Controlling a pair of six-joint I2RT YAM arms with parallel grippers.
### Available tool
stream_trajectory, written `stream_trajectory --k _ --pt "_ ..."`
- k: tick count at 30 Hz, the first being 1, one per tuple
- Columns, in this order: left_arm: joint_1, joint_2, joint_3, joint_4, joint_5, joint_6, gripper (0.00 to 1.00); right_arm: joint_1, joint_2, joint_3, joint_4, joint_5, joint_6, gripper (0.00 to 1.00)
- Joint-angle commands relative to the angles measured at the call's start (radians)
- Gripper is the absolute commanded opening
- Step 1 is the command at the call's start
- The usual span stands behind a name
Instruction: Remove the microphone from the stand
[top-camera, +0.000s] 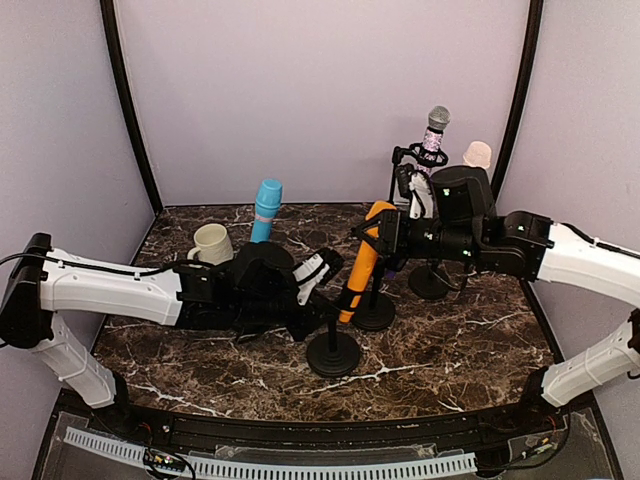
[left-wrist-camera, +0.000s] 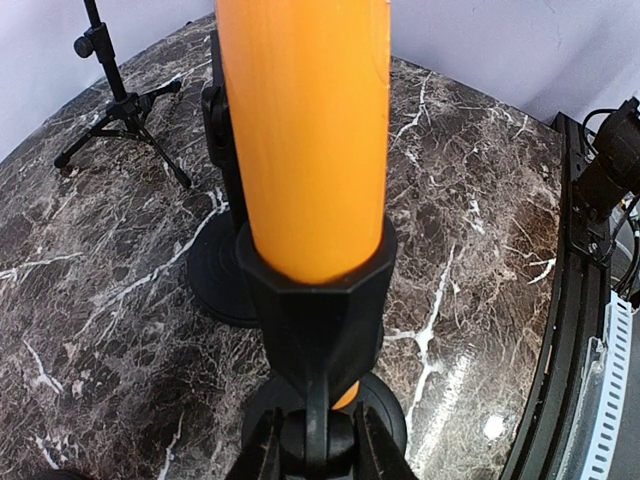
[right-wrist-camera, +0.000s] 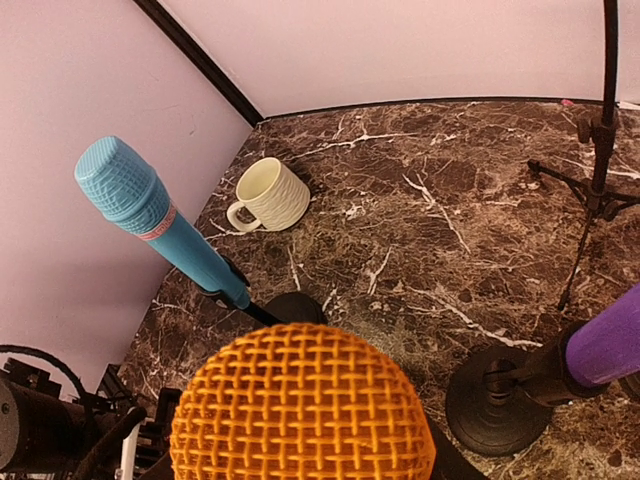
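Observation:
An orange microphone (top-camera: 362, 255) leans in the black clip (left-wrist-camera: 320, 310) of a stand with a round black base (top-camera: 333, 353). Its body (left-wrist-camera: 305, 130) fills the left wrist view, rising out of the clip. My left gripper (left-wrist-camera: 318, 455) is shut on the stand's post just under the clip, its fingers (left-wrist-camera: 262, 450) pressed against both sides. From the right, my right gripper (top-camera: 383, 232) reaches to the microphone's upper end and is shut around it. The orange mesh head (right-wrist-camera: 300, 410) fills the bottom of the right wrist view and hides those fingers.
A blue microphone (top-camera: 266, 208) on its stand and a cream mug (top-camera: 211, 243) are at the back left. A purple microphone (right-wrist-camera: 605, 345) on a round base (right-wrist-camera: 497, 400) stands close right of the orange one. A silver microphone (top-camera: 435, 135) on a tripod and a beige microphone (top-camera: 477, 155) stand at the back right.

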Motion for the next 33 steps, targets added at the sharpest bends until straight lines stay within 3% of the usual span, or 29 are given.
stream_trajectory --k 1,9,15,33 --pt "-0.01 0.001 0.012 -0.051 -0.007 0.017 0.0 -0.016 -0.009 0.065 0.042 0.187 0.033 0.1" --pt "-0.019 0.019 0.019 -0.054 -0.017 0.029 0.0 -0.016 0.005 0.091 0.049 0.204 0.047 0.1" --pt "-0.021 0.021 0.017 -0.078 0.0 0.034 0.0 -0.017 -0.003 0.087 0.069 0.125 -0.079 0.11" --pt "-0.021 0.026 0.015 -0.075 0.02 0.044 0.0 -0.102 -0.099 -0.025 0.205 -0.382 -0.226 0.12"
